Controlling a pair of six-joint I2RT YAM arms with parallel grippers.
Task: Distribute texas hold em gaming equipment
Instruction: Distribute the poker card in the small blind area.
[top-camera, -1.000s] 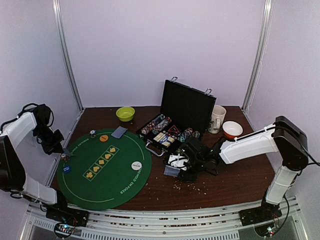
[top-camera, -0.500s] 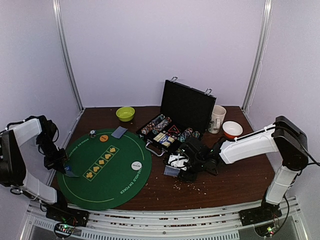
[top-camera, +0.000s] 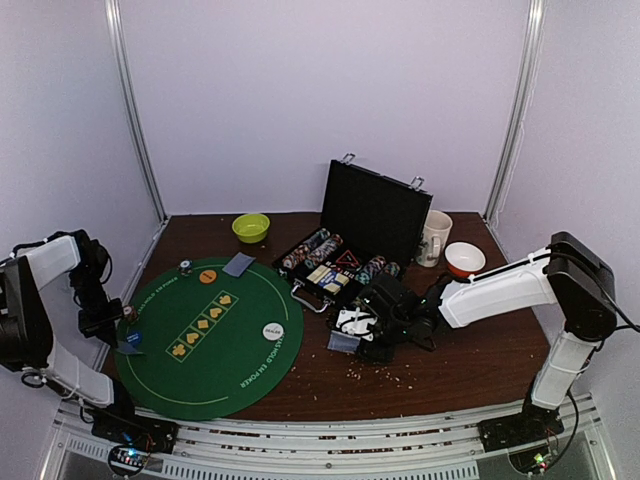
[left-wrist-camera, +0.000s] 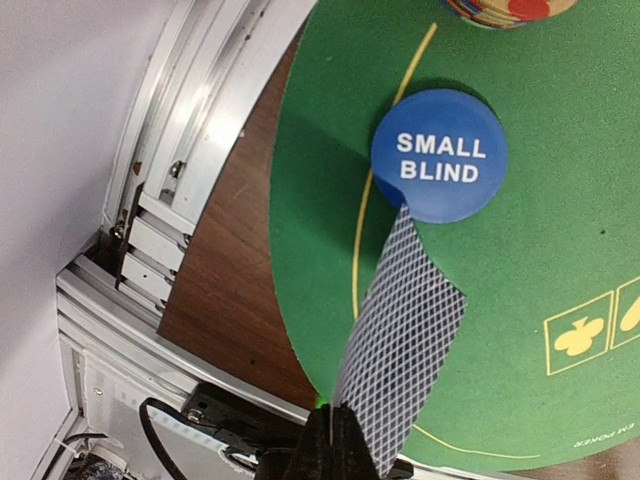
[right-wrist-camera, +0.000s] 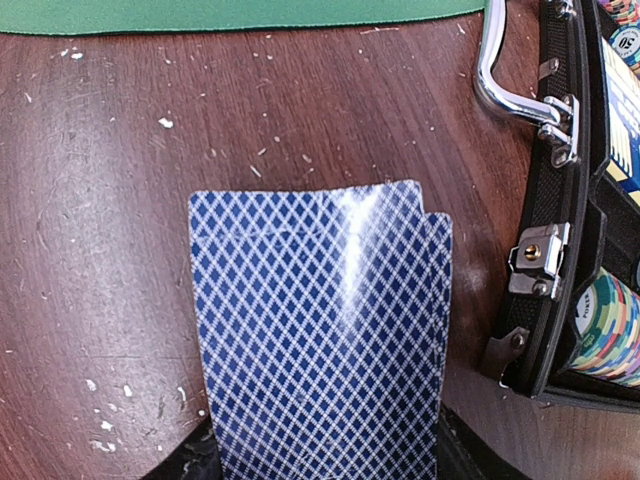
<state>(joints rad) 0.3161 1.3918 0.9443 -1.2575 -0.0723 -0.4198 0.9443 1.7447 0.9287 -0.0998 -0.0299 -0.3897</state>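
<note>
My left gripper (left-wrist-camera: 335, 432) is shut on one grey-blue-backed playing card (left-wrist-camera: 405, 330), held over the left rim of the green poker mat (left-wrist-camera: 520, 250). The card's far end overlaps the blue SMALL BLIND disc (left-wrist-camera: 438, 155). In the top view this gripper (top-camera: 112, 326) is at the mat's left edge (top-camera: 200, 385). My right gripper (top-camera: 368, 343) is shut on a stack of playing cards (right-wrist-camera: 320, 330) low over the wood, beside the chip case (right-wrist-camera: 590, 200). The white dealer disc (top-camera: 273, 330) and one card (top-camera: 239, 264) lie on the mat.
The open black case (top-camera: 345, 260) holds rows of poker chips (top-camera: 310, 250). Small chip stacks (top-camera: 185, 267) sit on the mat's far left. A lime-green bowl (top-camera: 250, 227), a white mug (top-camera: 435, 238) and a red-and-white bowl (top-camera: 464, 259) stand at the back. The table's metal rail (left-wrist-camera: 170, 220) is to the left.
My left arm has swung from beside the left wall down and forward, bringing its card to the mat's left edge by the blue disc. The right arm has not moved.
</note>
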